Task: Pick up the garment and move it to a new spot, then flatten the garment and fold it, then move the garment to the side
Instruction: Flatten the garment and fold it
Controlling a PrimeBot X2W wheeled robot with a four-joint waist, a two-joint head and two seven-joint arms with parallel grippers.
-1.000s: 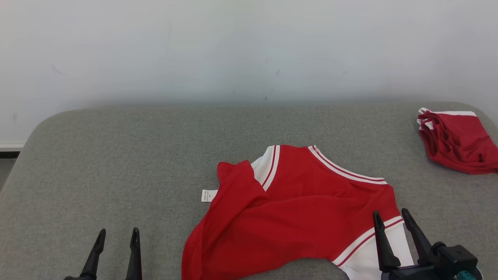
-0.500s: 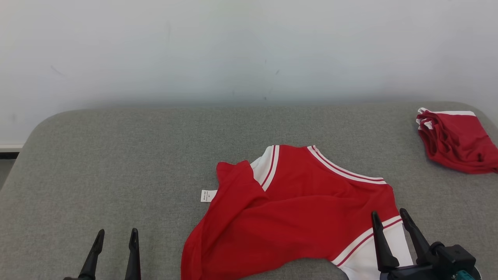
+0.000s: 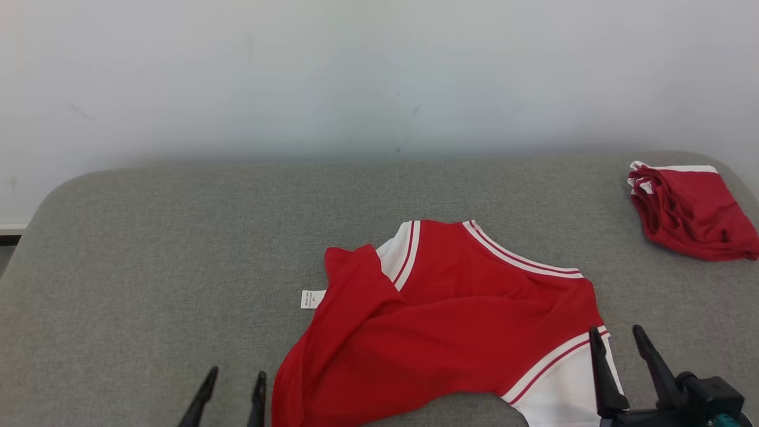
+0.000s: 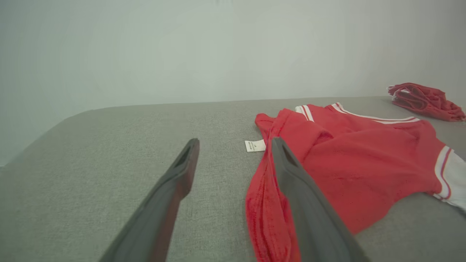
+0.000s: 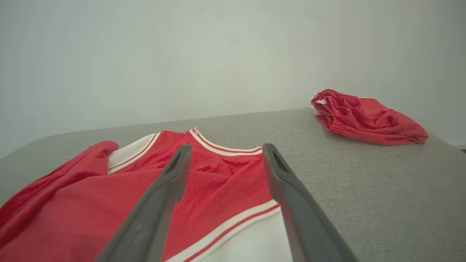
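Note:
The garment (image 3: 450,320) is red with white striped trim and lies rumpled on the grey padded surface (image 3: 178,237), one side folded over itself. A white label (image 3: 311,298) sticks out at its left. My left gripper (image 3: 237,372) is open at the bottom edge, just left of the garment's left hem. In the left wrist view the left gripper (image 4: 235,142) points at the label (image 4: 255,145), its right finger over the garment (image 4: 349,163). My right gripper (image 3: 615,329) is open over the white sleeve band; the right wrist view shows this gripper (image 5: 226,147) above the garment (image 5: 109,203).
A second red garment, bunched (image 3: 688,213), lies at the surface's far right corner, also seen as a red bundle (image 5: 364,118) in the right wrist view. A pale wall (image 3: 379,77) rises behind the surface. Bare grey surface stretches to the left and behind the garment.
My left gripper has moved right, up to the garment's left hem. My right gripper has shifted slightly right. The head camera has shifted a little; the garment lies as before.

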